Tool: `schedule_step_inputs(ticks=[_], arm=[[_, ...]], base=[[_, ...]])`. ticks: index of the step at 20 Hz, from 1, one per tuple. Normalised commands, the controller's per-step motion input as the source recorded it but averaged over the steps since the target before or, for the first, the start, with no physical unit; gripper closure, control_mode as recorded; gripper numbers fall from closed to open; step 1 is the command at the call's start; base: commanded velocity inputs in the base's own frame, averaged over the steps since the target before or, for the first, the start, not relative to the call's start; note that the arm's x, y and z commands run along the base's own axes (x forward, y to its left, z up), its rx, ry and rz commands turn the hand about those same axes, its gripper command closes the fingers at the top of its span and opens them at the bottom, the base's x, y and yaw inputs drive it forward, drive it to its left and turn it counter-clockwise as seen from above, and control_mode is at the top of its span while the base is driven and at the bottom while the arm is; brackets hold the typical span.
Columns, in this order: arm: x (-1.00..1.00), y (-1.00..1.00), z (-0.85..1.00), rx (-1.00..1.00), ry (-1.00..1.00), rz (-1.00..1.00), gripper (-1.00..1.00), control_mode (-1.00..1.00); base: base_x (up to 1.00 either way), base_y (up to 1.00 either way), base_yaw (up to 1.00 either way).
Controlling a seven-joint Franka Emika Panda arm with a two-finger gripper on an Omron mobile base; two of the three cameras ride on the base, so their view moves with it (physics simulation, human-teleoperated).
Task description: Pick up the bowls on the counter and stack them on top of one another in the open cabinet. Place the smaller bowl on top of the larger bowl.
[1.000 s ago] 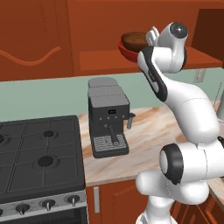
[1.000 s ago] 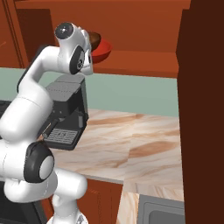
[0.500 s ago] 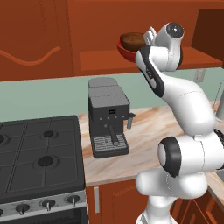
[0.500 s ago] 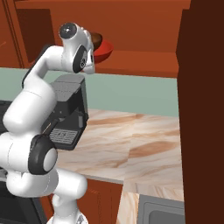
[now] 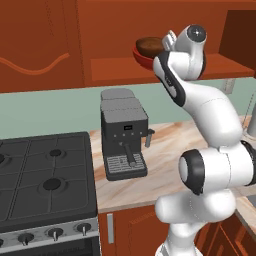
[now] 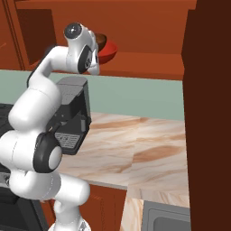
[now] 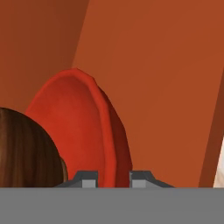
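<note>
The fingers (image 7: 113, 178) are clamped on the rim of the red bowl (image 5: 141, 55), which is held just above the cabinet shelf (image 5: 120, 67) with the brown bowl (image 5: 149, 46) nested inside it. To finish well, move the stack a little deeper and lower it so it rests fully on the board, keep it level, then open and draw straight back without nudging the rim.

Smaller bowl (image 5: 148, 46) in larger bowl (image 5: 142, 56), in open cabinet (image 5: 120, 67).
</note>
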Motion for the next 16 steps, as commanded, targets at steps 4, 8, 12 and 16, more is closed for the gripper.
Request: schedule_step_inputs(ticks=[4,8,12,16], arm=[[0.21,0.01,-0.04,0.0,0.01,0.0,1.0,-1.0],[0.22,0.02,-0.1,0.0,0.0,0.0,1.0,-1.0],[0.26,0.03,-0.13,0.0,0.0,-0.01,1.0,-1.0],[0.25,0.04,-0.11,-0.01,0.0,-0.01,1.0,-1.0]], base=[[0.0,0.0,0.0],[0.0,0.0,0.0],[0.0,0.0,0.0],[0.0,0.0,0.0]])
